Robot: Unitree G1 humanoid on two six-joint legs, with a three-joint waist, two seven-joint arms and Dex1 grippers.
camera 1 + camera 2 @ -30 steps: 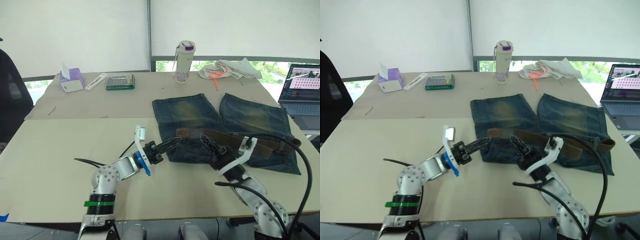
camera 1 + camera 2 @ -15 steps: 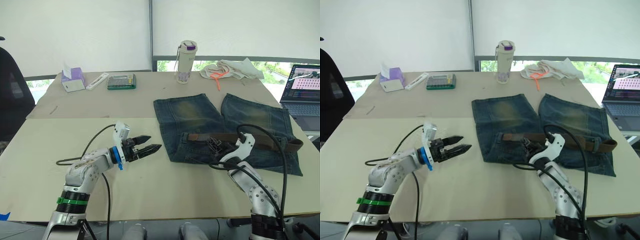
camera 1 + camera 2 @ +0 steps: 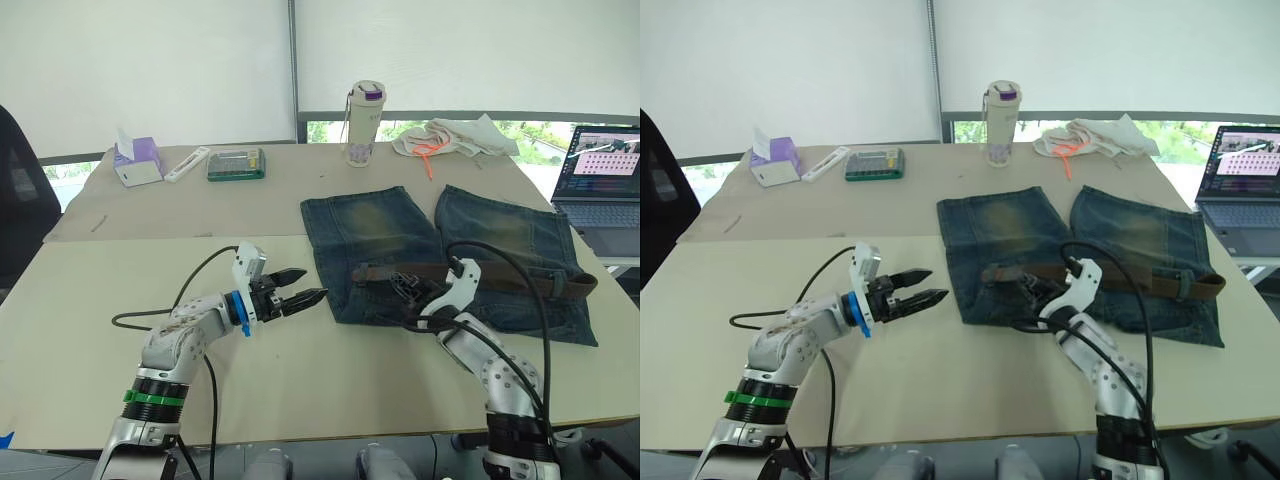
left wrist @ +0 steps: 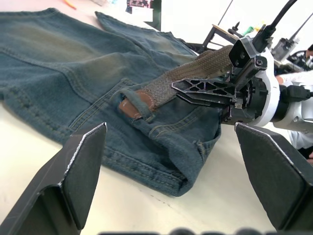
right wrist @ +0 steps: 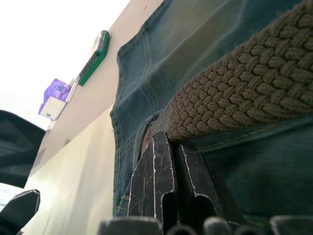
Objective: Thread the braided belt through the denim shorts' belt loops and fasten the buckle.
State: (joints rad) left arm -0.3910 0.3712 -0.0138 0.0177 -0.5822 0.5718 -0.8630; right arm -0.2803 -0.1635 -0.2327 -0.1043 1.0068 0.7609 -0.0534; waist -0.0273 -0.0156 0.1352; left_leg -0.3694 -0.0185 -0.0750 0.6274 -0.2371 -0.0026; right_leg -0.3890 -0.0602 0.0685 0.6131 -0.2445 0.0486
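The braided belt (image 3: 470, 276) is lying lengthwise along the waistband of the denim shorts (image 3: 375, 225), its leather tip poking through a loop toward the released left tool (image 3: 308, 297), while the clenched right tool (image 3: 401, 283) is sitting right at that tip, nearer.

Both arms are silver-grey metal with black cables. The left gripper (image 3: 300, 299) has a blue ring, black fingers and a green band lower down. The right gripper (image 3: 408, 284) sits on a white wrist.

Office, laptop (image 3: 603, 168), green tool set, tissue box (image 3: 139, 162)
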